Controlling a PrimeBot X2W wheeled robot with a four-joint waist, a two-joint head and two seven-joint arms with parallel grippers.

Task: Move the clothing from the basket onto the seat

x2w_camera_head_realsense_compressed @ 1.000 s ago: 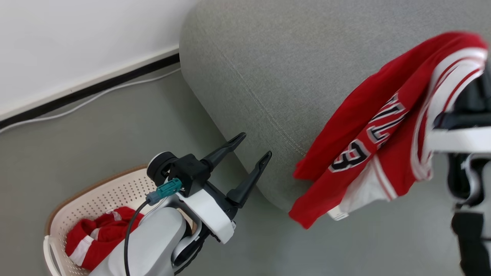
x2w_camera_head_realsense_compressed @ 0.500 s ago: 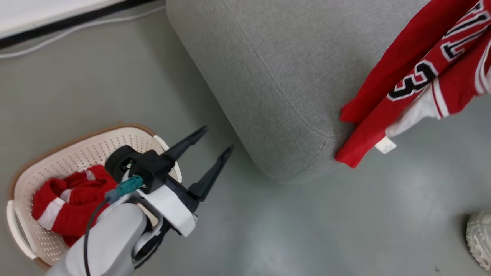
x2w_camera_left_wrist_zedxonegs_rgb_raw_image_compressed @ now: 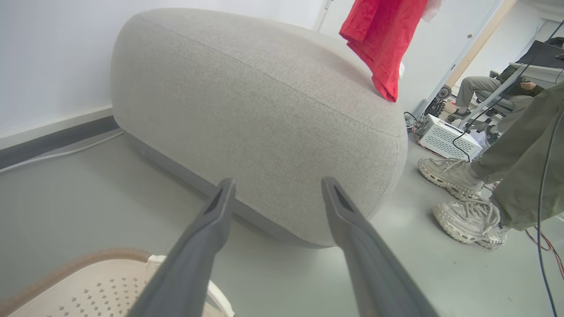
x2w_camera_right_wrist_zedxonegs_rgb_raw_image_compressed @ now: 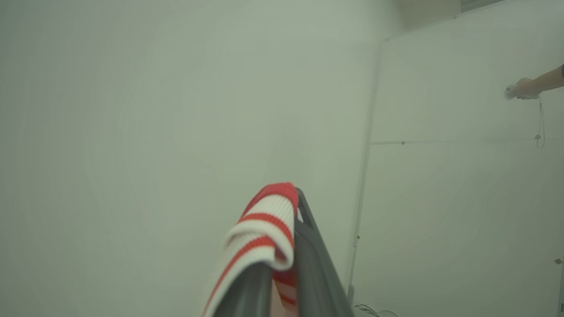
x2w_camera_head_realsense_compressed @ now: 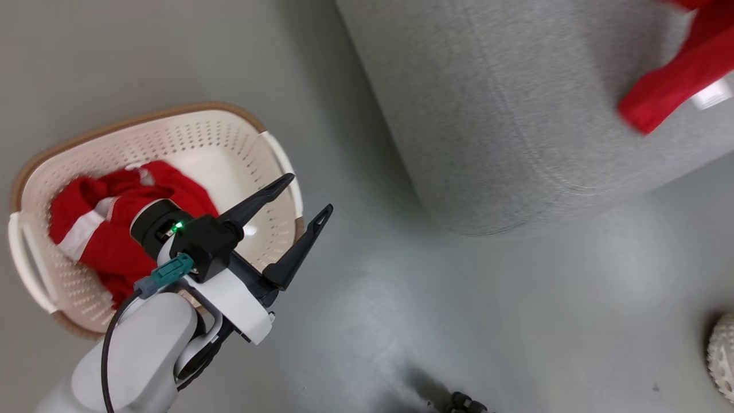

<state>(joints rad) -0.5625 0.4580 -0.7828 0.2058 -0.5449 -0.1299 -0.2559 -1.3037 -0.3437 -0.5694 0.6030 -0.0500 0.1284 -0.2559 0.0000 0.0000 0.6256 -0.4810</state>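
**A:** What is in the head view?

**B:** The left gripper (x2w_camera_head_realsense_compressed: pixel 308 193) has two long matte black fingers spread wide apart, with nothing between them. It hangs over the near edge of the basket (x2w_camera_head_realsense_compressed: pixel 132 123), an oval of cream plastic with walls dotted with small holes and a brown rim. Just behind the gripper's wrist, crumpled red clothing (x2w_camera_head_realsense_compressed: pixel 109 229) with a white stripe lies inside the basket. Ahead of the fingertips and to their right, past a strip of smooth grey floor (x2w_camera_head_realsense_compressed: pixel 401 321), sits the seat (x2w_camera_head_realsense_compressed: pixel 504 115), covered in grey woven fabric with a rounded edge. Over its right part hangs a red jersey (x2w_camera_head_realsense_compressed: pixel 671 86).

**A:** And the left wrist view?

**B:** The parted fingers frame the seat's bulging corner. They are well apart from it, with open floor between. The basket's rim lies just beneath them. The jersey dangles above the seat's far end, and I cannot tell whether its hem touches. To the right of the seat are a person's pale chunky shoes (x2w_camera_left_wrist_zedxonegs_rgb_raw_image_compressed: pixel 449 176), olive trouser legs (x2w_camera_left_wrist_zedxonegs_rgb_raw_image_compressed: pixel 520 167) and a white vented box (x2w_camera_left_wrist_zedxonegs_rgb_raw_image_compressed: pixel 445 138).

**A:** The right wrist view?

**B:** The right gripper (x2w_camera_right_wrist_zedxonegs_rgb_raw_image_compressed: pixel 286 202) is clamped together on the jersey's ribbed, red-and-white striped trim (x2w_camera_right_wrist_zedxonegs_rgb_raw_image_compressed: pixel 269 229), which folds over one finger. Ahead is a plain pale wall (x2w_camera_right_wrist_zedxonegs_rgb_raw_image_compressed: pixel 176 110). At the far right, a person's hand (x2w_camera_right_wrist_zedxonegs_rgb_raw_image_compressed: pixel 524 88) holds a small device.
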